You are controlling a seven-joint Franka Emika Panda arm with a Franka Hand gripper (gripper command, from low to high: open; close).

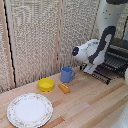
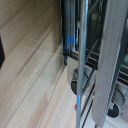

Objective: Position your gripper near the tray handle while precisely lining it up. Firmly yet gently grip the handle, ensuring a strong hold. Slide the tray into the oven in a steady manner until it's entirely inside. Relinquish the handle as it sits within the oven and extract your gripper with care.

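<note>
- The tray [image 1: 104, 75] is a flat rack of thin dark parallel wires, sticking out of the oven [image 1: 116, 56] toward the exterior view's left, low over the surface [image 1: 85, 107].
- The tray handle [image 1: 100, 78], a thin dark rail, runs along the tray's outer edge; in the wrist view it shows as a blurred, shiny grey bar [image 2: 82, 60].
- The oven is a boxy dark appliance with silvery slats inside, at the exterior view's right edge.
- The hand [image 1: 90, 69] sits on a white boxy wrist right at the tray's outer edge. One dark finger with a blue tip [image 2: 67, 37] shows in the wrist view, just beside the rail; I cannot tell whether the fingers are spread or closed on it.
- The surface is pale wooden planks with a visible grain.
- Away from the oven stand a blue mug [image 1: 67, 74], a small orange block [image 1: 64, 88], a yellow bowl [image 1: 46, 84], and a round white plate [image 1: 29, 109] with a patterned rim.
</note>
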